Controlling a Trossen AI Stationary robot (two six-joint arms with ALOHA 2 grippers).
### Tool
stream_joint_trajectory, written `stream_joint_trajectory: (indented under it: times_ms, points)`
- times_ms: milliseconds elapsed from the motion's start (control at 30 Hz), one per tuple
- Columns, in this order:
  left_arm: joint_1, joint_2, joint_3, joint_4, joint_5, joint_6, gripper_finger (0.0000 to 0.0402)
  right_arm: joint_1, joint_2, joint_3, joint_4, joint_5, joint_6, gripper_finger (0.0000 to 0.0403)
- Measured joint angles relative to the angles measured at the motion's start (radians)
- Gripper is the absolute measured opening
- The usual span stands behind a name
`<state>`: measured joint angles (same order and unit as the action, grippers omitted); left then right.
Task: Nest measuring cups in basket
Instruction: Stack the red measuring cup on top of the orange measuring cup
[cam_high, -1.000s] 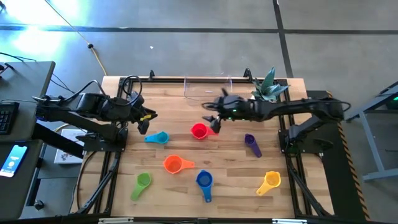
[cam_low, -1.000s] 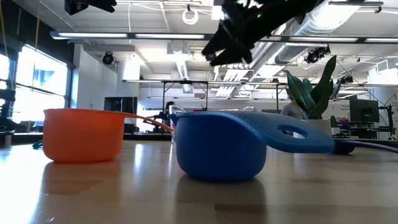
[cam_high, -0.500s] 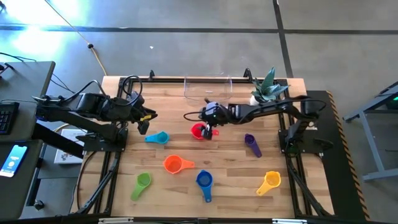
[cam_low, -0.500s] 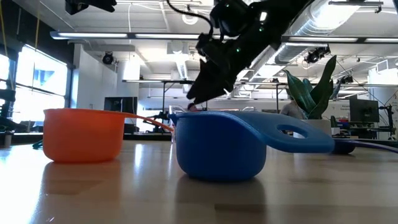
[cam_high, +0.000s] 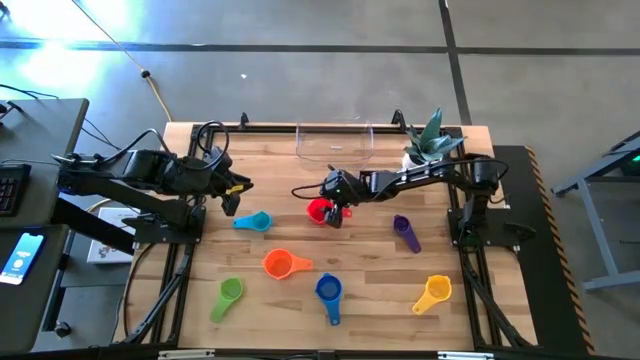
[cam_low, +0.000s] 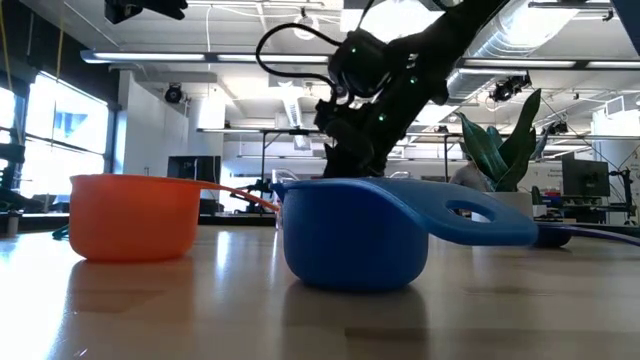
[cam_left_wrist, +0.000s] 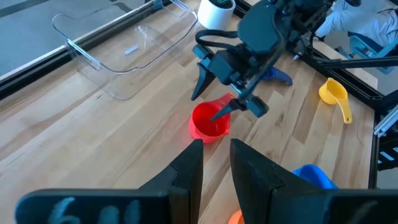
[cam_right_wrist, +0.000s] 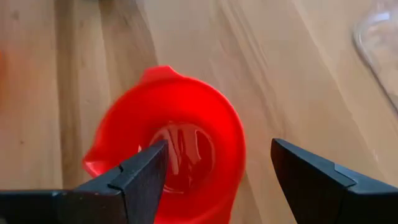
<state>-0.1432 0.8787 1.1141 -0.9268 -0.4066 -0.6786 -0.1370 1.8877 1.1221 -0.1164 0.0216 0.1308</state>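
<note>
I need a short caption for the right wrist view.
Open right gripper straddling the rim of the red cup on the wooden table.

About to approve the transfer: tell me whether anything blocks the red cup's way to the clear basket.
Nothing visible does. Bare wood lies between the red cup and the clear basket; the other cups sit elsewhere on the table.

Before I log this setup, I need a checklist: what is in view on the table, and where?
Red cup: 1, red, table middle, under the right pincer.
Teal cup: 1, teal, left of the red cup.
Orange cup: 1, orange, front middle.
Green cup: 1, green, front left.
Blue cup: 1, blue, front middle.
Yellow cup: 1, yellow, front right.
Purple cup: 1, purple, right.
Basket: 1, clear, back edge.
Plant: 1, green, back right.
Right pincer: open, astride the red cup's rim.
Left pincer: left side, above the table.
</note>
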Motion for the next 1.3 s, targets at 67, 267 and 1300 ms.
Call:
stream_joint_trajectory:
  times_ms: [67, 267, 1300]
  points:
    - [0.0, 0.0, 0.0, 0.0, 0.0, 0.0, 0.007, -0.001, 0.0, 0.0, 0.001, 0.002, 0.004, 0.0268]
    - [0.0, 0.0, 0.0, 0.0, 0.0, 0.0, 0.007, -0.007, 0.003, 0.0, -0.016, 0.012, 0.008, 0.02]
    - [0.0, 0.0, 0.0, -0.005, 0.002, 0.002, 0.007, 0.105, 0.007, 0.315, -0.33, 0.05, 0.326, 0.0002]
